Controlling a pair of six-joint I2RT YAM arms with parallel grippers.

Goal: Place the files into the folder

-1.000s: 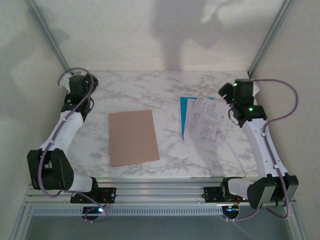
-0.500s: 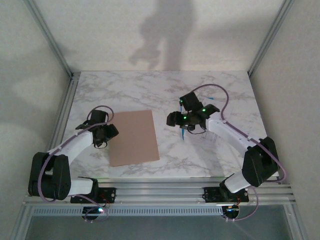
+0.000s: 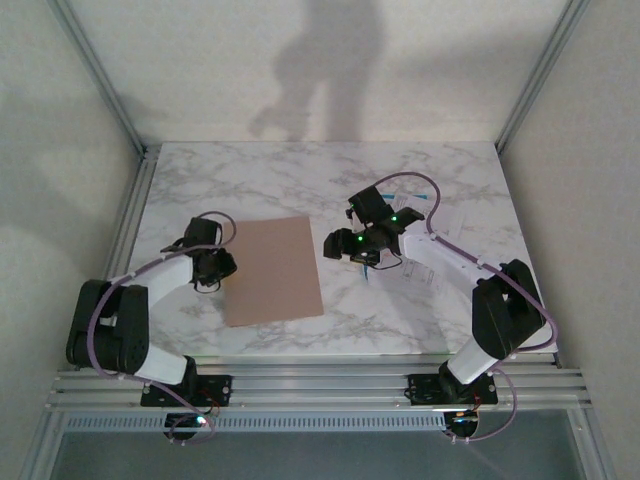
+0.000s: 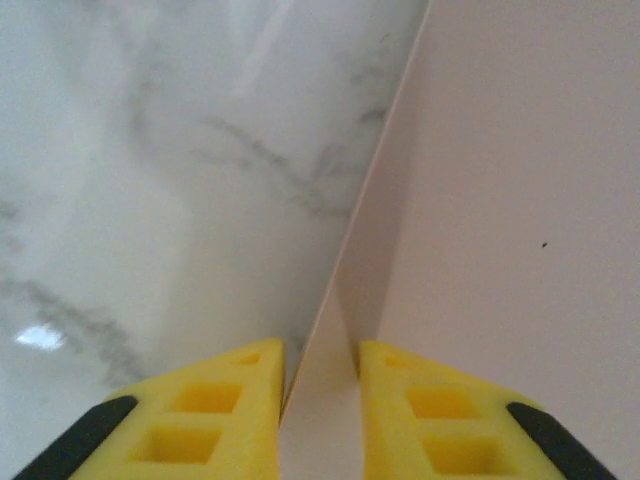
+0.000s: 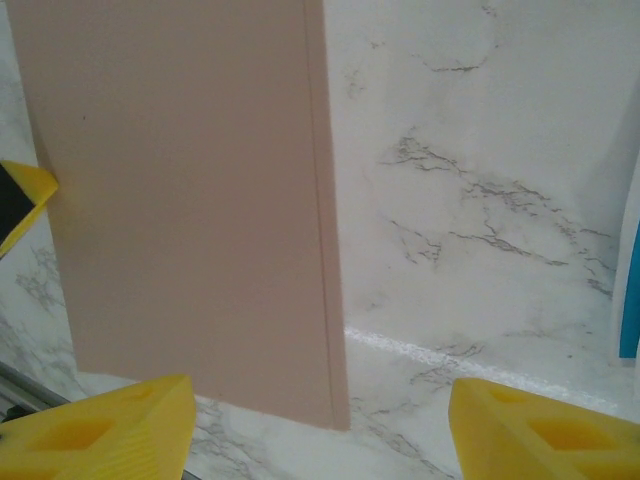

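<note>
The tan folder lies flat on the marble, left of centre. My left gripper is at its left edge. In the left wrist view the yellow fingers stand close together with the edge of the folder between them. My right gripper hovers open between the folder and the files, holding nothing. In the right wrist view its open fingers stand either side of the right edge of the folder. A cyan sheet shows at the right. My right arm covers most of the white sheets.
The marble tabletop is bounded by white walls at the back and sides and by an aluminium rail at the front. Metal frame posts stand at the back corners.
Both arms swung in from the table's back corners toward the middle. The left jaws have narrowed round the folder's left edge. The right gripper has edged left toward the folder.
</note>
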